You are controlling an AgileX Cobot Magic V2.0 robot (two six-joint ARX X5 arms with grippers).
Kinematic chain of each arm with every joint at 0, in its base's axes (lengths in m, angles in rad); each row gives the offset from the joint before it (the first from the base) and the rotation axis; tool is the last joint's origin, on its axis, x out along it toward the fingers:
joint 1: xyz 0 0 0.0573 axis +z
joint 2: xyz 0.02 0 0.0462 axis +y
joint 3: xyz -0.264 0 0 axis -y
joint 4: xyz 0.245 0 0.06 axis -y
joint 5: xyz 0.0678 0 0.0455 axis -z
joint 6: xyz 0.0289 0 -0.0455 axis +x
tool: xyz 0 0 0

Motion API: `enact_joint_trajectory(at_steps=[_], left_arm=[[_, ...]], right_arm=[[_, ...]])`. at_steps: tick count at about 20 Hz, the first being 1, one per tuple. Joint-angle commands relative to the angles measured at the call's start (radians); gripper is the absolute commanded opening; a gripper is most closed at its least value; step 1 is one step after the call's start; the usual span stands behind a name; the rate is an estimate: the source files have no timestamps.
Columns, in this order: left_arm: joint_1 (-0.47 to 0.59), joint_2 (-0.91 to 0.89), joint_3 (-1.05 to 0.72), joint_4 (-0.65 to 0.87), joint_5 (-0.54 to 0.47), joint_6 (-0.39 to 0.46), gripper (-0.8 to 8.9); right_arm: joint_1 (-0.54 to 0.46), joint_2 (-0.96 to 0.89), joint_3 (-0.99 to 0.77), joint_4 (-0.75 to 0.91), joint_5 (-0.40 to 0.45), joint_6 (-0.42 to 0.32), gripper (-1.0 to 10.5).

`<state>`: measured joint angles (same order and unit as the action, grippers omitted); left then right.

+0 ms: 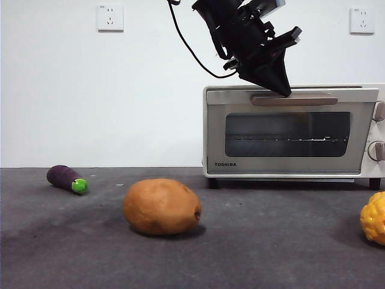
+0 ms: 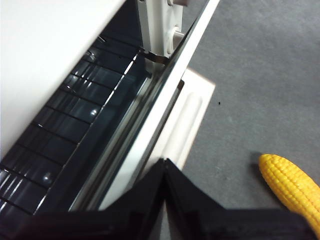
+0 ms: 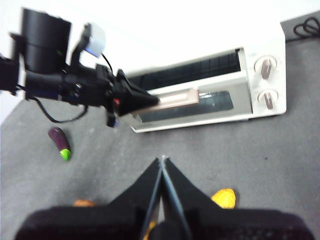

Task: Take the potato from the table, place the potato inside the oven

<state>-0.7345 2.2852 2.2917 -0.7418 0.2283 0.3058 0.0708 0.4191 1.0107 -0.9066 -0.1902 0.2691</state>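
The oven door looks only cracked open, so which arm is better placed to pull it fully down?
Probably the left: its claw sits shut at the oven's beige handle, the door ajar. The right claw hangs back over the table.

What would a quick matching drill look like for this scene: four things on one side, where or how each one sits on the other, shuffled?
Things:
1. potato
2. eggplant
3. oven door
4. left end effector

States:
A. tips closed, at the beige door handle
B. lying on the table in front of the oven, untouched
C. pulled slightly ajar at its top edge
D. lying far out on the table, green tip toward the potato

Pairs: 1-B, 2-D, 3-C, 4-A
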Motion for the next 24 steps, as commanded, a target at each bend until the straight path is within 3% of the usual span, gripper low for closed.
enact_joint_trajectory(at_steps=[1,10,24], left_arm=[[0.013,0.058,-0.037,-0.046,-0.046,-0.047,-0.07],[0.002,0.058,-0.037,-0.089,-0.046,-0.122,-0.07],[-0.064,0.058,-0.037,-0.132,-0.046,-0.176,-0.07]], right_arm=[[0.000,-0.005,0.055,-0.024,0.000,-0.004,-0.1],[0.000,-0.005,0.198,-0.147,0.000,-0.013,-0.1],[0.000,-0.005,0.249,-0.270,0.000,-0.037,-0.1]])
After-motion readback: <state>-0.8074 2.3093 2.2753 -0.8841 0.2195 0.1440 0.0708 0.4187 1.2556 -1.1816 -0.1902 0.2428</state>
